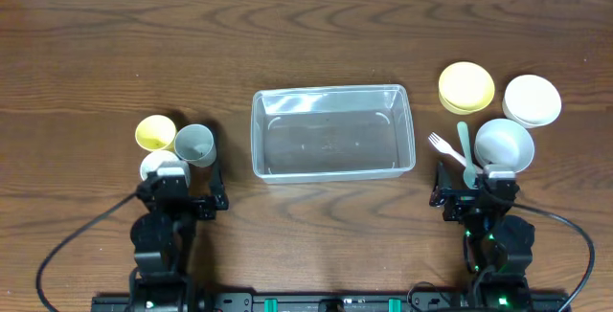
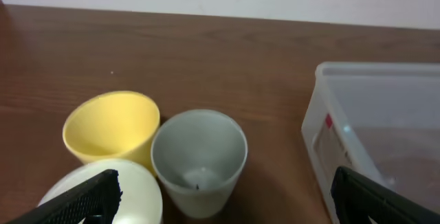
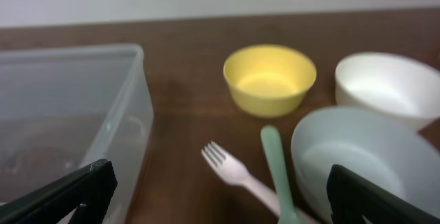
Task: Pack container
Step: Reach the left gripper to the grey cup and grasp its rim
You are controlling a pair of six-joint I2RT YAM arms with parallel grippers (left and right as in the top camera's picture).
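The empty container (image 1: pixel 330 132) sits in the middle of the bench (image 1: pixel 96 54), at 2 o'clock from the left tool (image 1: pixel 187 189) and 10 o'clock from the right tool (image 1: pixel 474 192), both released, so I would first pinch the grey cup (image 2: pixel 199 159) squarely by its rim, without tipping it.

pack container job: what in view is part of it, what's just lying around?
Job: container, plus its likely cargo: yellow cup, grey cup, white cup, yellow bowl, white bowl, pale blue bowl, fork, green spoon.
Lying about: only the arm cables, as far as shown.
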